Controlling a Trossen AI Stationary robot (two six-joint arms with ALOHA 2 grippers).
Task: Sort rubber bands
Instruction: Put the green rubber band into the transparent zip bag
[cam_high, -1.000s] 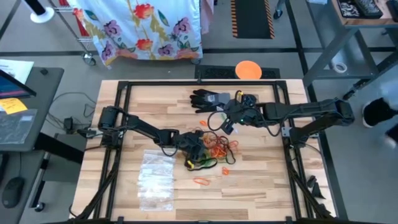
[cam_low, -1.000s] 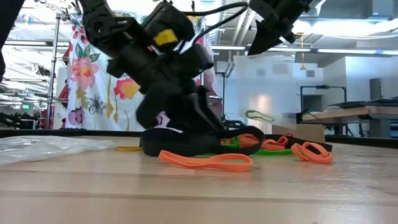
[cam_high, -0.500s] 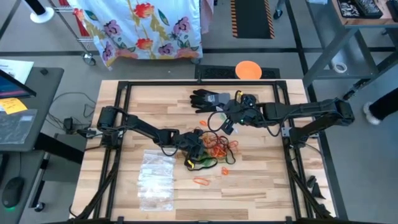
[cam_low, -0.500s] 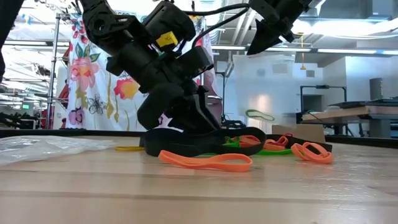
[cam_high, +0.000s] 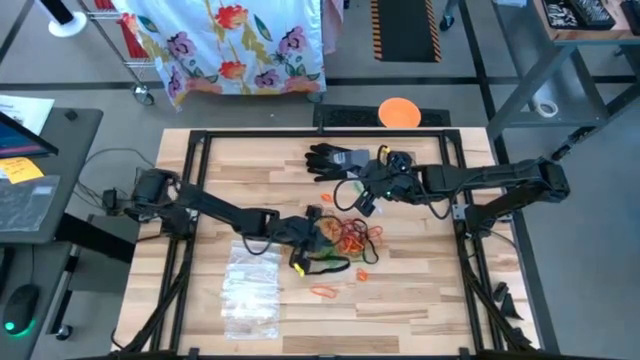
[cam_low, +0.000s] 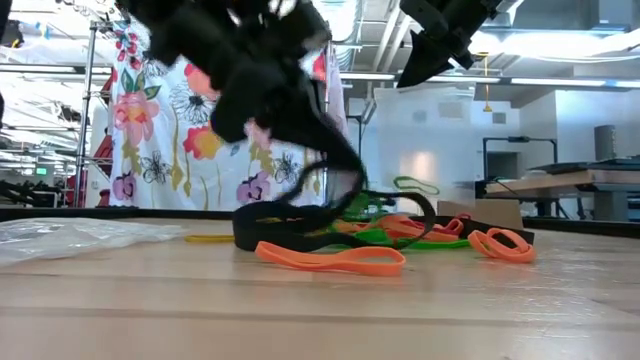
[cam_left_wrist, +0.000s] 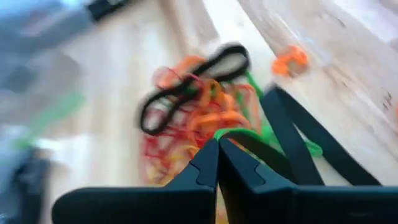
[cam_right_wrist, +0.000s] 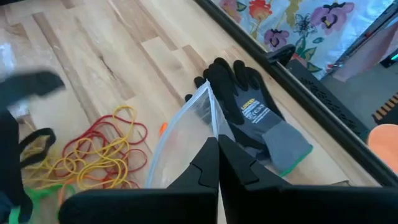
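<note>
Workshop floor and a floral cloth (cam_high: 225, 45) on a rack sit behind the pale wooden table (cam_high: 420, 300) that I am working at, with an orange disc (cam_high: 399, 112) just past its far edge.

On the table, the rubber bands (cam_high: 345, 240) lie in a loose tangle near the middle: red, orange, yellow, green and a few wide black loops. One orange band (cam_high: 323, 292) lies apart on the near side of the pile, and in the low view it rests flat in front of the heap (cam_low: 330, 260).

My left gripper (cam_high: 305, 245) is at the left edge of the tangle. In its wrist view the fingers (cam_left_wrist: 199, 171) are pressed together, pinching a green band (cam_left_wrist: 239, 134) that stretches up from the pile. A wide black band (cam_left_wrist: 305, 143) also rises against the fingers, but I cannot tell whether it is caught in the grip. In the low view this arm is blurred, raised above the heap, with a black band (cam_low: 330, 225) trailing up from the table.

My right gripper (cam_high: 362, 200) hangs above the far side of the pile. Its fingers (cam_right_wrist: 205, 165) are closed on the edge of a clear plastic bag (cam_right_wrist: 183, 134), which hangs open below it.

A black glove (cam_high: 335, 158) with a grey cuff lies flat near the far edge of the table, just beyond the right gripper. More clear bags (cam_high: 250, 285) lie in a stack on the left near side, well apart from the bands.
</note>
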